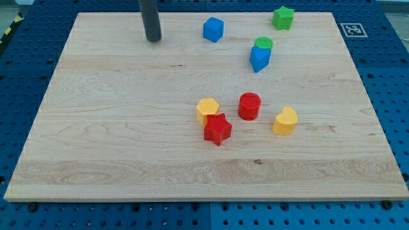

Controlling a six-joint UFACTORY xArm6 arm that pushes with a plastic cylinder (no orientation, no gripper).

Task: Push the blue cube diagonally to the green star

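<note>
The blue cube (213, 29) sits near the view's top, a little right of centre. The green star (283, 17) lies at the top right, apart from the cube. My tip (153, 39) rests on the board to the left of the blue cube, with a clear gap between them. It touches no block.
A green cylinder (263, 43) touches a second blue block (259, 59) below the star. A yellow block (208, 110), red star (217, 130), red cylinder (249, 106) and yellow heart-like block (285, 121) sit mid-board. The wooden board (96, 147) lies on a blue pegboard.
</note>
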